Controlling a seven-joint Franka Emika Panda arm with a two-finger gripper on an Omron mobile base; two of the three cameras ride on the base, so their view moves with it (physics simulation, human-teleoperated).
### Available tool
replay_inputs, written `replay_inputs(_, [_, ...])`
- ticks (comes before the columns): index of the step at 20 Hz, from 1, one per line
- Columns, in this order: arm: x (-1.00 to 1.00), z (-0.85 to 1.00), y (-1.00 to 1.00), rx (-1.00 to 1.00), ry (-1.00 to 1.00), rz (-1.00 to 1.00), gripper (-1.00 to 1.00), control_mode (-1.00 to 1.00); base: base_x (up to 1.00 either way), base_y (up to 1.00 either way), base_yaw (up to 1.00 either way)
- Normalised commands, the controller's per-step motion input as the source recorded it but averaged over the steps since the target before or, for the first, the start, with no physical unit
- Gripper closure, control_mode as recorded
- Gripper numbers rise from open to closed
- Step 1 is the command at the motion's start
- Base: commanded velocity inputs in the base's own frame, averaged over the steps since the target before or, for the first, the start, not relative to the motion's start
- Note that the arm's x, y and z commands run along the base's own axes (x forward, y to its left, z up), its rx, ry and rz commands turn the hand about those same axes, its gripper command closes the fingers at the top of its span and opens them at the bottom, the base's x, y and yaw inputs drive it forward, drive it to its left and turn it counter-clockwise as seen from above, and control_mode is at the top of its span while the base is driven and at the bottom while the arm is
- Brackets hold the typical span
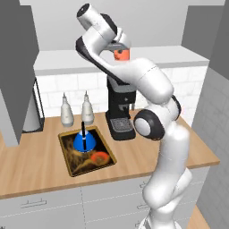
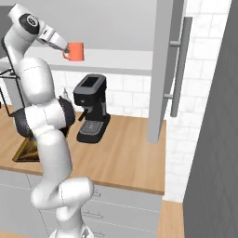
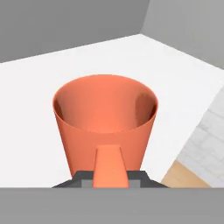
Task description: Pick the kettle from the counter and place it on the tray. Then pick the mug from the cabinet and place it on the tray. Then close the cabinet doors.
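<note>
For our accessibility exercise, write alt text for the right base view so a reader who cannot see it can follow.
The white arm's hand grips the handle of an orange-red mug by the white cabinet shelf. Below, a black coffee machine stands on the light-wood counter, with an open grey cabinet door to the right.

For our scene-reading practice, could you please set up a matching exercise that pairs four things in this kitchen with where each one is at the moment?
Things:
1. kettle
2. mug
3. coffee machine
4. tray

Places:
A. flat on the counter, left of the coffee machine
B. at the cabinet shelf, its handle in the pincer
C. standing on the tray
D. on the counter against the tiled wall

Pairs: 1-C, 2-B, 3-D, 4-A
</note>
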Motion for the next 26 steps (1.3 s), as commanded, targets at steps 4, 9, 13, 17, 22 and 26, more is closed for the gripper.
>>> replay_inputs(4, [-1.00, -0.35, -0.93, 0.00, -0.59, 0.39, 1.00, -1.00, 0.00, 0.00, 0.00])
replay_inputs(9, [-1.00, 0.05, -0.71, 0.00, -0.54, 0.45, 1.00, -1.00, 0.00, 0.00, 0.00])
replay_inputs(13, [-1.00, 0.47, -0.30, 0.02, -0.23, 0.59, 1.00, -1.00, 0.00, 0.00, 0.00])
replay_inputs(17, [-1.00, 0.36, -0.14, 0.01, -0.04, 0.77, 1.00, -1.00, 0.00, 0.00, 0.00])
replay_inputs(22, [-0.99, 0.12, 0.00, -0.04, 0.00, 0.83, 1.00, -1.00, 0.00, 0.00, 0.00])
replay_inputs(26, [-0.67, -0.07, 0.16, -0.14, 0.02, 0.80, 1.00, -1.00, 0.00, 0.00, 0.00])
